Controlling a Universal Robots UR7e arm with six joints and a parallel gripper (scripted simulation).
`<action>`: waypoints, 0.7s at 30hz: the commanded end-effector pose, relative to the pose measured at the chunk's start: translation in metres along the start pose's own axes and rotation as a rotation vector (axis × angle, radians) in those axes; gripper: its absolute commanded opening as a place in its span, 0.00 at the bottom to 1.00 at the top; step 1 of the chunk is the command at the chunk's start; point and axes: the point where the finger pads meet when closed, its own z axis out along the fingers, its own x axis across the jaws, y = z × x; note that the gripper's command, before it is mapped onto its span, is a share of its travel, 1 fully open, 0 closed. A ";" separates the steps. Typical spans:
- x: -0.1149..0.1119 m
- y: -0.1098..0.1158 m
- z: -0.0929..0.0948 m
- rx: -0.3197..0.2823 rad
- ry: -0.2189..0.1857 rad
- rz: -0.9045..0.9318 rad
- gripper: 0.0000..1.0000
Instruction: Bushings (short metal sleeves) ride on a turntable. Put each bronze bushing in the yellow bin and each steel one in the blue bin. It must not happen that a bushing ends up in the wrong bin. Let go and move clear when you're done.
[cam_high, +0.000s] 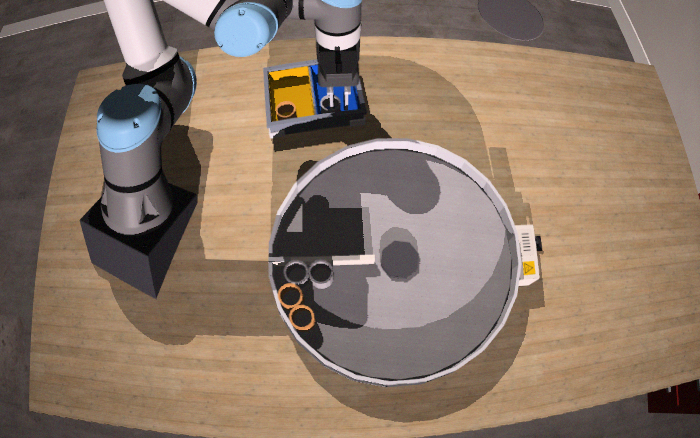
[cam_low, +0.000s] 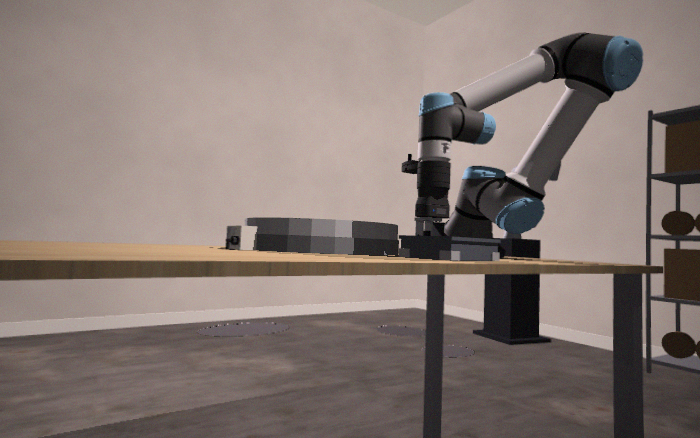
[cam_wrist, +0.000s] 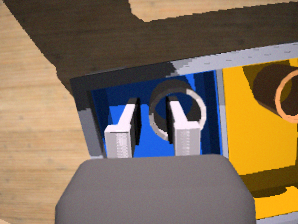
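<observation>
My gripper (cam_high: 339, 100) (cam_wrist: 153, 111) is partly open, low over the blue bin (cam_high: 354, 104) (cam_wrist: 143, 145). A steel bushing (cam_high: 322, 103) (cam_wrist: 203, 112) is upright in that bin. In the wrist view its left wall shows between the fingers, touched by neither, the right finger over its hole. A bronze bushing (cam_high: 277, 108) (cam_wrist: 278, 95) is in the yellow bin (cam_high: 295, 94) (cam_wrist: 250, 142). On the turntable (cam_high: 438, 294) (cam_low: 320, 243), a steel bushing (cam_high: 285, 272) and another steel bushing (cam_high: 321, 284) sit side by side, with a bronze bushing (cam_high: 280, 295) and another bronze bushing (cam_high: 301, 328) below them.
A white bar (cam_high: 356, 259) crosses the turntable's left part beside the steel bushings. A raised rim (cam_high: 454, 155) surrounds the turntable, and a dark hub (cam_high: 400, 260) stands at its middle. A white box (cam_high: 527, 247) (cam_low: 248, 237) adjoins its right side in the top view.
</observation>
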 end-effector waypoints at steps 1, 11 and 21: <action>0.000 0.000 0.000 0.000 -0.001 0.000 0.47; 0.000 0.000 0.000 0.000 0.000 0.000 0.47; 0.003 -0.001 -0.001 0.001 0.002 0.000 0.47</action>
